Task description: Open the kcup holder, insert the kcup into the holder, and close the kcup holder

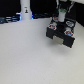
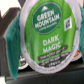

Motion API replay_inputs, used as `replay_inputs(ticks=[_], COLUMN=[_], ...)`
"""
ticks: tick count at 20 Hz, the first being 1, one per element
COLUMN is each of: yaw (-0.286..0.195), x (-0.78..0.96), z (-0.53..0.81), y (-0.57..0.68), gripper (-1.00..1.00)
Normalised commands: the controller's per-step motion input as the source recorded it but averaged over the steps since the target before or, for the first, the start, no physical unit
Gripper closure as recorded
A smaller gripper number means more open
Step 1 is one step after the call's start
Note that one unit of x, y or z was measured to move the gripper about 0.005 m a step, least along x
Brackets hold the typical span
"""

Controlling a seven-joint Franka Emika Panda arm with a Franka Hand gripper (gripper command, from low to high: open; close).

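Observation:
The kcup point(image 2: 46, 37) fills the wrist view: a round green lid with white "Green Mountain Dark Magic" lettering and a pale code patch. My gripper point(image 2: 45, 42) is shut on it, with a dark finger point(image 2: 9, 30) at its side. In the exterior view my gripper point(image 1: 64, 19) hangs just over the black kcup holder point(image 1: 60, 37) at the exterior view's right. The kcup itself is too small to make out there. Reddish-white-topped pods point(image 1: 54, 26) sit in the holder's top. Whether a drawer is pulled out is too blurred to tell.
A white bottle-shaped object point(image 1: 25, 11) stands at the back, towards the exterior view's left. The holder rests on a pale table point(image 1: 30, 60). Dark clutter lines the back edge point(image 1: 10, 19).

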Motion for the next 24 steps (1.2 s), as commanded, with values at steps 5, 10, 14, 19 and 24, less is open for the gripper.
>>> replay_inputs(ticks=[5,10,14,19,24], yaw=[-0.017,-0.001,-0.004,0.024,0.018], x=[0.21,0.03,0.03,0.01,0.0], z=[0.01,-0.17,-0.15,0.0,-0.02], y=[-0.09,-0.05,-0.02,0.29,0.22], gripper=[1.0,1.0,1.0,1.0,1.0])
